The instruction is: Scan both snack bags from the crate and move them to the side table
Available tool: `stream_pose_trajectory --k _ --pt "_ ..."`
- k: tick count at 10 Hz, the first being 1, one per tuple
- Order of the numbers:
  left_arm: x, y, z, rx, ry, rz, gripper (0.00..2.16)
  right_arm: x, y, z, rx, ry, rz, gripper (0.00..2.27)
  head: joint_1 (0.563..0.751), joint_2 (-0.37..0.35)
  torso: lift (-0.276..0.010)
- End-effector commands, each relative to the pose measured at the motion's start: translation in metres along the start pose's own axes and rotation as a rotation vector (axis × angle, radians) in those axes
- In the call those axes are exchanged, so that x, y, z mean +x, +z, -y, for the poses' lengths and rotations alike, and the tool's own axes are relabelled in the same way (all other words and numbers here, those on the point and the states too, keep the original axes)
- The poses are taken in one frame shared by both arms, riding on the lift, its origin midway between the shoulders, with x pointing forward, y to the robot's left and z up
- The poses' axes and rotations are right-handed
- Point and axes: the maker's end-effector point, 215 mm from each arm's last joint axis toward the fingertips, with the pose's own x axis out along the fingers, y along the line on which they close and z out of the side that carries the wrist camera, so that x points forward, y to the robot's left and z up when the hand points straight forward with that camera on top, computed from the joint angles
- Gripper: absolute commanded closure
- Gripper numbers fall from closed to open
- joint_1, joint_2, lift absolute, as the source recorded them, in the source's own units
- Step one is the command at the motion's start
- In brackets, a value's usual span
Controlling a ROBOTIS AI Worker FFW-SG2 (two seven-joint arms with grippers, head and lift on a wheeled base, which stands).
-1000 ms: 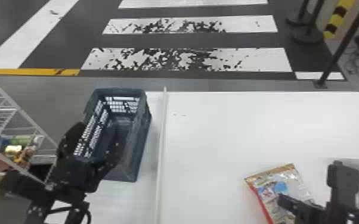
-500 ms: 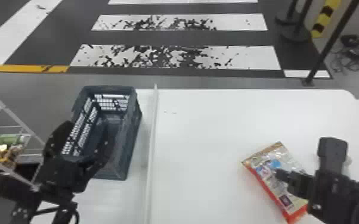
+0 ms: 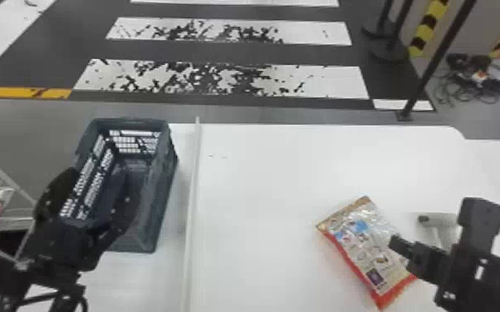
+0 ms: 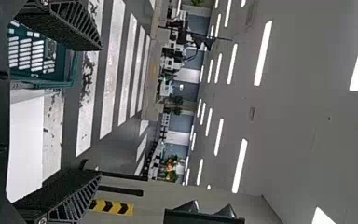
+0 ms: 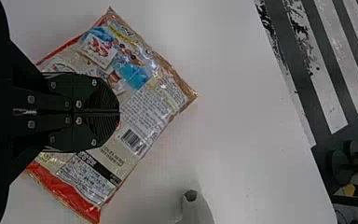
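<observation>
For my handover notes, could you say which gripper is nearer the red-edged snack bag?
Right: the right gripper is over the snack bag; the left gripper is well leftward, by the crate.

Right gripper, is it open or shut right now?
Shut: in the right wrist view, the two fingers of the right gripper meet along a thin seam, with the snack bag beyond them.

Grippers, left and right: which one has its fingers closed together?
The right gripper. Its two fingers meet in front of the red-edged snack bag, whereas those of the left gripper stand wide apart.
</observation>
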Motion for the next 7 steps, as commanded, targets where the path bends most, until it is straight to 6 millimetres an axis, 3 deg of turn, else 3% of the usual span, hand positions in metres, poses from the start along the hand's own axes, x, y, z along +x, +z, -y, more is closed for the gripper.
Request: stream_pose_trajectory --k 1,3,7 --pt "0.000 -0.001 0.001 0.002 -0.003 -0.002 0.04 0.001 0.010 0.023 0.026 -0.027 0.016 2.24 0.695 -0.035 -0.029" --pt "-0.001 -0.001 0.001 0.003 -0.005 -0.003 0.04 0.012 0.011 0.054 0.049 -0.068 0.004 2.24 0.695 -0.078 -0.029" --pt "-0.003 -0.003 0.001 0.003 -0.003 -0.007 0.04 0.023 0.013 0.097 0.063 -0.117 0.015 2.24 0.695 -0.151 -0.029"
